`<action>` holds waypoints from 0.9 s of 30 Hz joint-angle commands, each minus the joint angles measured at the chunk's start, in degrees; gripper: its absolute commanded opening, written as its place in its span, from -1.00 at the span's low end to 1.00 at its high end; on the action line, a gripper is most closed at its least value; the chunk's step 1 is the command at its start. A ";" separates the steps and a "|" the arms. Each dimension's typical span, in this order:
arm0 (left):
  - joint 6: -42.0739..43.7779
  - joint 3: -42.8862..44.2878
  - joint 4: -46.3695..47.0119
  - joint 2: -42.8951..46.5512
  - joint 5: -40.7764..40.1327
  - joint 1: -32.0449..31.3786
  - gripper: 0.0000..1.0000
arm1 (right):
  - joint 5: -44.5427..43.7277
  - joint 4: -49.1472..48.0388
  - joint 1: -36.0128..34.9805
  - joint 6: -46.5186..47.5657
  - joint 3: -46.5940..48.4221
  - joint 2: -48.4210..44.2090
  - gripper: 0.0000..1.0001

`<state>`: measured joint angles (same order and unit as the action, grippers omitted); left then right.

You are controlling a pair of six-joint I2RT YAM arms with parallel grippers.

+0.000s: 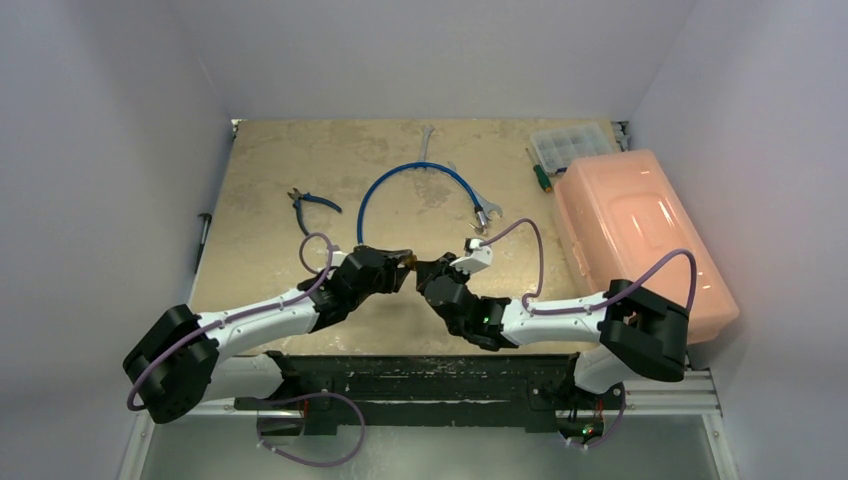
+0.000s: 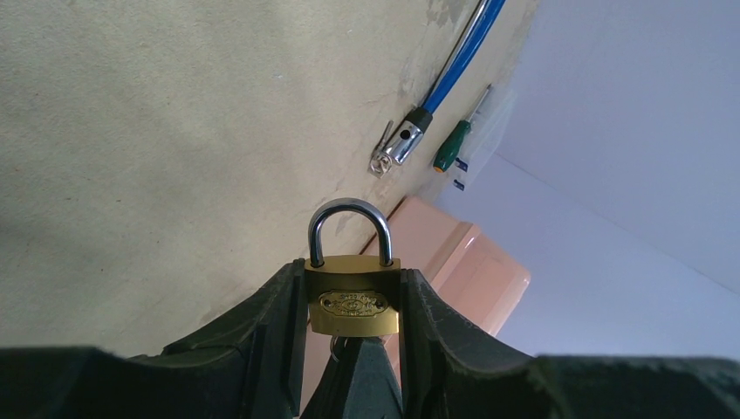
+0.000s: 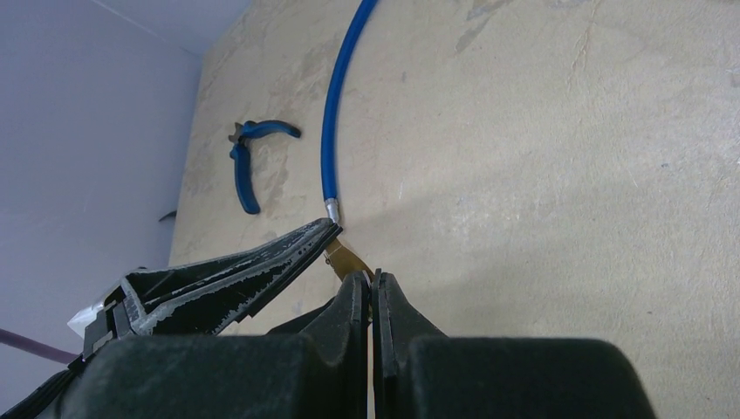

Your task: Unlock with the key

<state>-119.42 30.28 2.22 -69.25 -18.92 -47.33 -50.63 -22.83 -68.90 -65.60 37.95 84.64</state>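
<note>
The small brass padlock (image 2: pixel 352 305), its silver shackle (image 2: pixel 349 214) closed, stands upright between the fingers of my left gripper (image 2: pixel 352 271), which is shut on its sides. In the top view both grippers meet over the table's near middle, the left gripper (image 1: pixel 398 264) facing the right gripper (image 1: pixel 432 268). The right gripper (image 3: pixel 371 279) has its jaws pressed together right under the padlock's (image 3: pixel 346 257) bottom face. Of the key only a small silvery bit (image 2: pixel 336 346) shows, beside the right gripper's fingers (image 2: pixel 362 384); the rest is hidden between the pads.
A blue cable (image 1: pixel 400 185) arcs behind the grippers. Blue pliers (image 1: pixel 310 207) lie to the left and silver wrenches (image 1: pixel 425 140) at the back. At the right stand a large peach plastic box (image 1: pixel 640 240), a clear organiser (image 1: pixel 570 148) and a green screwdriver (image 1: pixel 541 176).
</note>
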 commanded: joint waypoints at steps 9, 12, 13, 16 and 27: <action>-12.30 1.55 7.21 1.90 5.51 -1.32 -1.00 | 6.29 -8.22 -1.23 1.59 0.02 -1.41 -1.00; -11.65 1.41 6.99 2.61 4.62 -1.27 -1.00 | 7.66 -9.79 -1.23 5.07 -0.29 -2.62 -0.86; -11.32 1.38 6.70 2.98 4.19 -1.27 -1.00 | 8.07 -9.67 -1.23 6.06 -0.24 -3.38 -0.75; -10.34 1.66 4.52 4.43 2.64 -1.28 -1.00 | 8.99 -6.34 -1.23 7.84 -0.08 -6.32 -0.41; -8.29 2.19 -0.94 7.52 -0.60 -1.28 -1.00 | 15.63 5.26 -1.23 16.59 -5.05 -24.35 0.21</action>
<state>-119.44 30.52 1.54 -63.07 -18.37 -48.36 -38.74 -21.52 -69.58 -53.69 34.65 66.52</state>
